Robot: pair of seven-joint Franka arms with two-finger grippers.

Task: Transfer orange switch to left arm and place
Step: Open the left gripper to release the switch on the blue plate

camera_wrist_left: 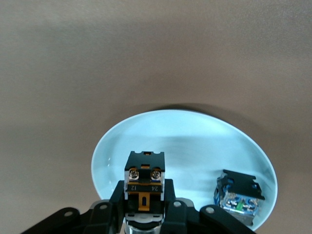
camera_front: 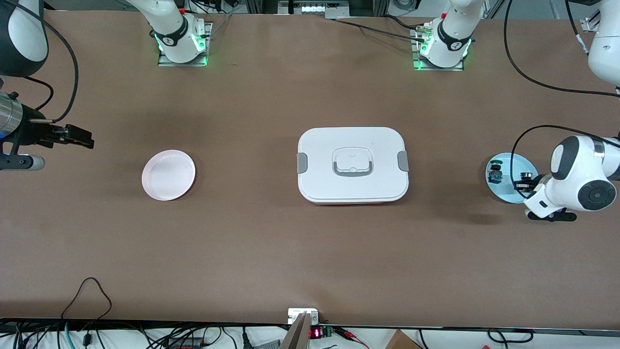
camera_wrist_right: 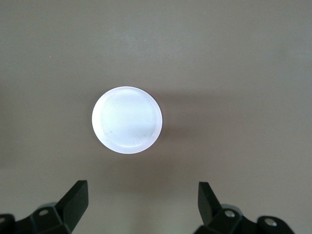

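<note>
Left wrist view: left fingers [camera_wrist_left: 168,195] tight around the orange switch [camera_wrist_left: 145,183] over the blue plate [camera_wrist_left: 195,146]; right fingers [camera_wrist_right: 78,197] wide, empty.

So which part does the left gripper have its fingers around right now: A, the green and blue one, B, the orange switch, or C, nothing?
B: in the left wrist view the left gripper is shut on the orange switch over the blue plate.

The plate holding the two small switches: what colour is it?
Pale blue. The plate shows best in the left wrist view.
</note>
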